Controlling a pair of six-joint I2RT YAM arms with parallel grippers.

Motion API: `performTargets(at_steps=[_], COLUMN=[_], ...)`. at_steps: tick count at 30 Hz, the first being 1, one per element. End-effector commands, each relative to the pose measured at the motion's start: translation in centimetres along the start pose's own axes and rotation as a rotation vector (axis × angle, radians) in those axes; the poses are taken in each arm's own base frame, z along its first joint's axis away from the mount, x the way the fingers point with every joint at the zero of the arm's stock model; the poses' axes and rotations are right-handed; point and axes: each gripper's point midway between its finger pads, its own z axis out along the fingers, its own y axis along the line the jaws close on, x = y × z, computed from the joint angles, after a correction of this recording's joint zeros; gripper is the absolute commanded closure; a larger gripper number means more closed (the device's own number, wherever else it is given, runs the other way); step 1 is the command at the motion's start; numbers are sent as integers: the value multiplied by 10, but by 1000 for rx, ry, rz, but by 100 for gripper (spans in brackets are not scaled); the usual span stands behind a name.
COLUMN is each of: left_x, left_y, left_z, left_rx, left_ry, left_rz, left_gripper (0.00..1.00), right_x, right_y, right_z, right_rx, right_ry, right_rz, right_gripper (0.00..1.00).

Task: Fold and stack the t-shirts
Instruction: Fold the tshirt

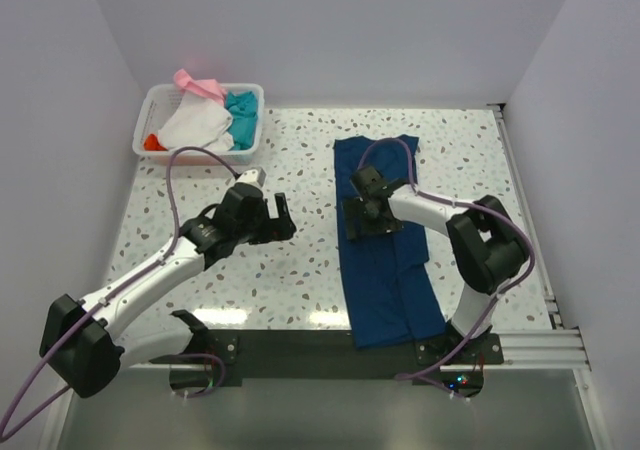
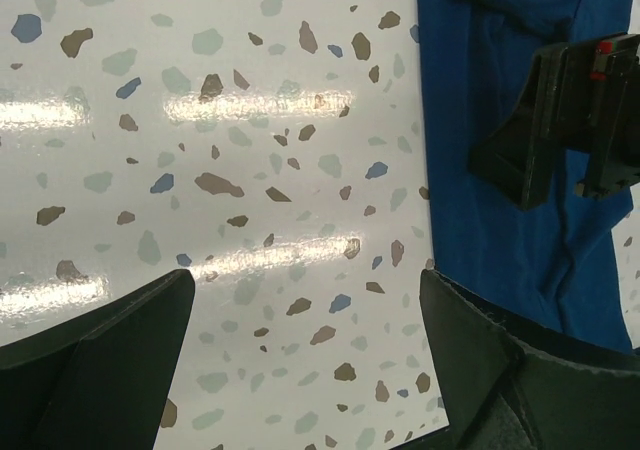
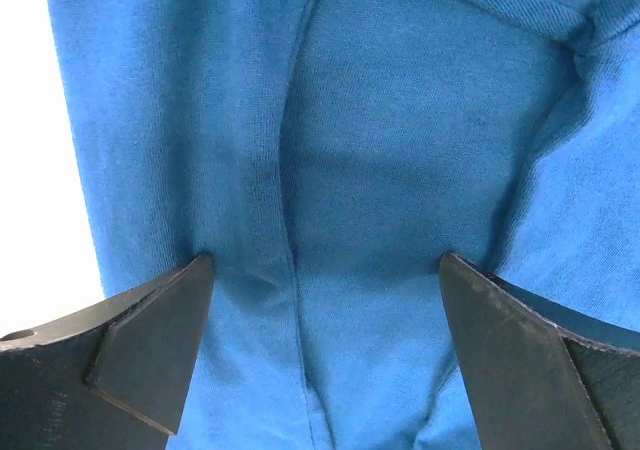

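A dark blue t-shirt (image 1: 390,290) lies on the speckled table (image 1: 300,150) as a long strip folded lengthwise, right of centre. My right gripper (image 1: 362,220) hangs over its upper half. In the right wrist view it (image 3: 325,270) is open, both fingertips (image 3: 190,280) low against the blue cloth (image 3: 400,120) on either side of a seam. My left gripper (image 1: 283,220) is open over bare table just left of the shirt. The left wrist view shows it (image 2: 305,310) holding nothing, the shirt's edge (image 2: 490,220) by its right finger. White (image 1: 195,125), teal (image 1: 242,115), pink (image 1: 200,85) and orange-red (image 1: 152,142) t-shirts sit in a basket.
The white plastic basket (image 1: 200,155) stands at the table's far left corner. White walls close the back and both sides. A metal rail (image 1: 520,345) runs along the near right edge. The right gripper's black body (image 2: 570,110) shows in the left wrist view.
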Motion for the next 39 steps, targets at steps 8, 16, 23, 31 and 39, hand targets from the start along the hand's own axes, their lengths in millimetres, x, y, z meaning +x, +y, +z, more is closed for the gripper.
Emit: performTargets(at_steps=[8,16,23,31,39], left_x=[-16,11,71,146,173], left_y=[2,0,-32,-69,-89], left_z=[-7,1,4,4,18], left_rx=[-29,2,115,192,185], left_ry=[-57,58,173,300,321], left_rz=[-17,-15,35,88,97], left_gripper=[0,0,0,0,8], right_x=[-49,-106,-110,-23,40], right_y=[39,64,62,-7,-82], right_z=[46,33,-55,-104,-105], right_rx=[-76,-137,-225,-101,80], right_ry=[-23,-84,-203,-238,-230], right_rz=[4,-7,63,193,342], right_gripper=[1,1,1,1,1])
